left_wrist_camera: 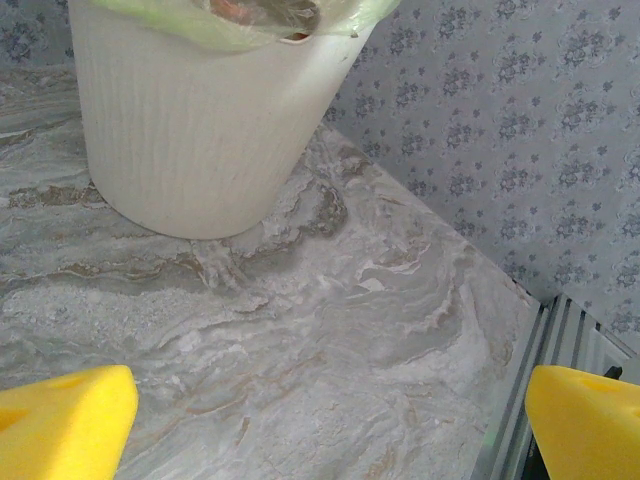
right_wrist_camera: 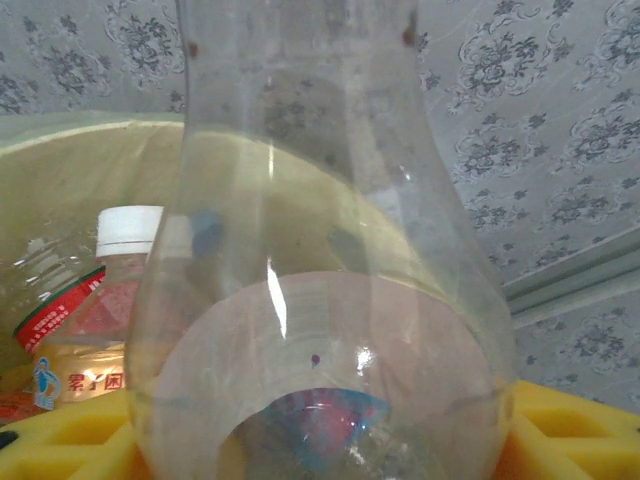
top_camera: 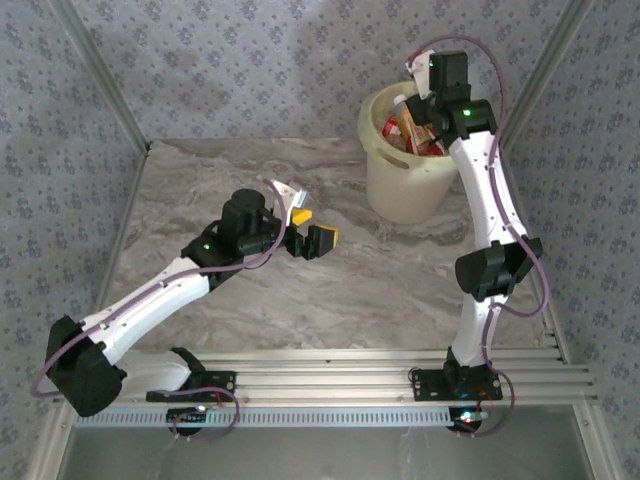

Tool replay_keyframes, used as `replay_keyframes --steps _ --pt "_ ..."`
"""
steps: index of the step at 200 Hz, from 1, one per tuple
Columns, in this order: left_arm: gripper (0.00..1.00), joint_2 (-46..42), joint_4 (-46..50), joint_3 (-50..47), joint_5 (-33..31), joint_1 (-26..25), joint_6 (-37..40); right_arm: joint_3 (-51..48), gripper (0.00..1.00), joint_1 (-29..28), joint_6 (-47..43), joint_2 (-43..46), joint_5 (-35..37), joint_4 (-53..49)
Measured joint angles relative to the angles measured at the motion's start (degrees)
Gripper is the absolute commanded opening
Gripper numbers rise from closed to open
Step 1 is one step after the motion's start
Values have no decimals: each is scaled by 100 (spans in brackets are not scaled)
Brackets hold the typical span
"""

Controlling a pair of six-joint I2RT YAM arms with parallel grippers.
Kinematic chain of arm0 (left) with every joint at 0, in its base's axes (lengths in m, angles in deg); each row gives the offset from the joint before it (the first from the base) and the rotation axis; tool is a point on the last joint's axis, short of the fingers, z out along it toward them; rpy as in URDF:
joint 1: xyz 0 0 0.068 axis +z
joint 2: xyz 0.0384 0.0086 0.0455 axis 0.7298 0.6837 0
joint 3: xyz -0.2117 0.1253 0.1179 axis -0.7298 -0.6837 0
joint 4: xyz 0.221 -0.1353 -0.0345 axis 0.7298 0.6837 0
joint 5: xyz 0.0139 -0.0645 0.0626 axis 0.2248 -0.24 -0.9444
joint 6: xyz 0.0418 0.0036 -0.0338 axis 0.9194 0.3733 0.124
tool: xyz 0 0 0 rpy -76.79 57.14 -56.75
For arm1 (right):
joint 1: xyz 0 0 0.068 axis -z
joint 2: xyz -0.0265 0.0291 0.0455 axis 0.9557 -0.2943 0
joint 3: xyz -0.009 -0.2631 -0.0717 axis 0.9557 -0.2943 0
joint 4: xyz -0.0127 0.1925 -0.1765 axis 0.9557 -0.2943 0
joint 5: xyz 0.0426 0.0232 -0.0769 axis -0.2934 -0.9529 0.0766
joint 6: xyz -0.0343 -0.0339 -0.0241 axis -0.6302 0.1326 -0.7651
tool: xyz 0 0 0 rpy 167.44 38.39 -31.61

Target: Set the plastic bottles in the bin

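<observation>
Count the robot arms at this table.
2: the left arm reaches over the table's middle; the right arm stretches to the bin, far right. None seems hidden.

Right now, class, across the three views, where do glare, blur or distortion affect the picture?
Right wrist: the clear bottle, very close, shows a bright glare streak and warps the bin seen through it. Left wrist: the yellow fingertips are soft-edged. Top external: even light, reasonably sharp.

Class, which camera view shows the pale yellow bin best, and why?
Top external: nearly the whole bin appears, with rim, wall and the bottles inside. Left wrist shows its ribbed outer wall close up; right wrist shows a bit of inner wall behind a clear bottle.
</observation>
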Motion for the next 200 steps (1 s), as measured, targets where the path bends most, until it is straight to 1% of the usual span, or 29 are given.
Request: replay_keyframes --steps 31,47,66,88,141,171,200 --pt "100 0 0 2 7 17 -2 20 83 59 63 2 -225 -149" --pt "100 0 0 2 17 20 -2 39 85 96 142 2 -337 -227" --pt "100 0 0 2 17 20 -4 61 85 153 282 15 -509 -249" --pt "100 0 0 2 20 22 -7 61 84 308 625 76 -914 -249" --pt "100 0 -4 0 20 20 -26 37 74 929 1930 356 -2103 -2" --pt "100 0 -4 0 20 22 -28 42 74 1161 2494 321 -2581 162" --pt "100 0 -4 0 20 22 -28 168 74 1182 2758 57 -2892 223"
